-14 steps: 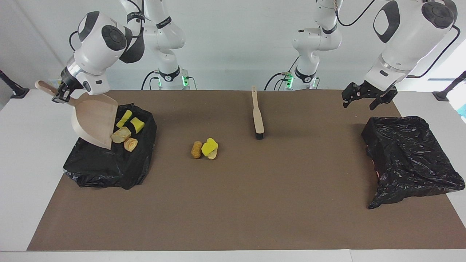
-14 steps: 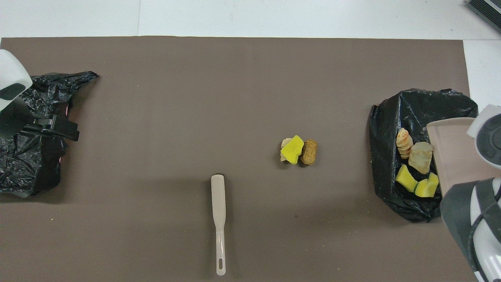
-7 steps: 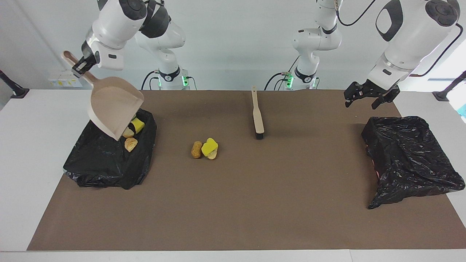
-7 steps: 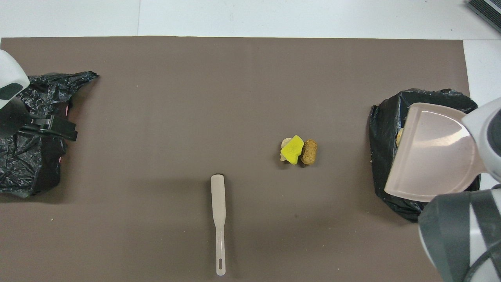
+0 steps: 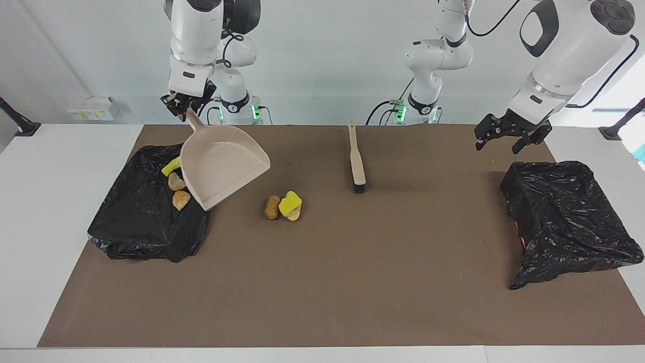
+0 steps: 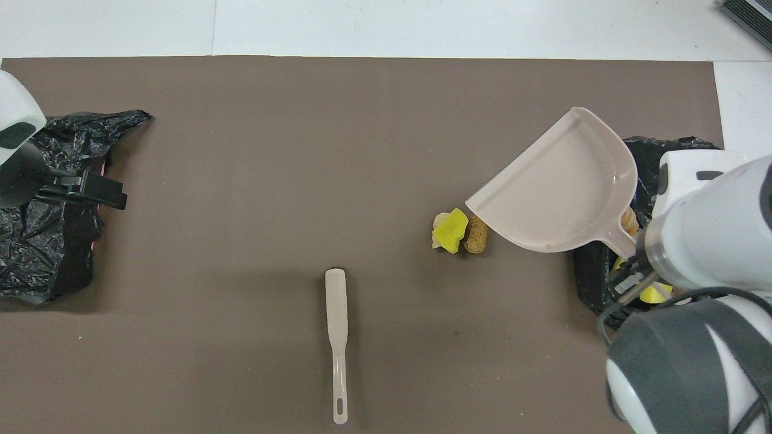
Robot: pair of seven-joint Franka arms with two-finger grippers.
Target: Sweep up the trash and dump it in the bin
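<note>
Dustpan (image 5: pixel 221 166) emptied and swung off the right-arm-end bin (image 5: pixel 146 227), clamped by its handle in right gripper (image 5: pixel 182 107). Some trash dumped (image 5: pixel 176 189); three pieces (image 5: pixel 283 205) remaining mid-table, farther out than brush (image 5: pixel 357 156). Left gripper (image 5: pixel 509 136) spread, waiting above other bin (image 5: pixel 569 222).

Three small chunks of trash sit touching in a cluster mid-worktop: an orange-brown bread-like lump (image 5: pixel 272 207), a bright yellow sponge piece (image 5: pixel 291 202) leaning on a pale beige rock-like lump (image 5: pixel 295 214). More pieces lie on the crumpled black plastic bin bag (image 5: pixel 141 227) toward the right arm's end: two yellow sponge pieces (image 5: pixel 171 166) and two beige lumps (image 5: pixel 177 190).
</note>
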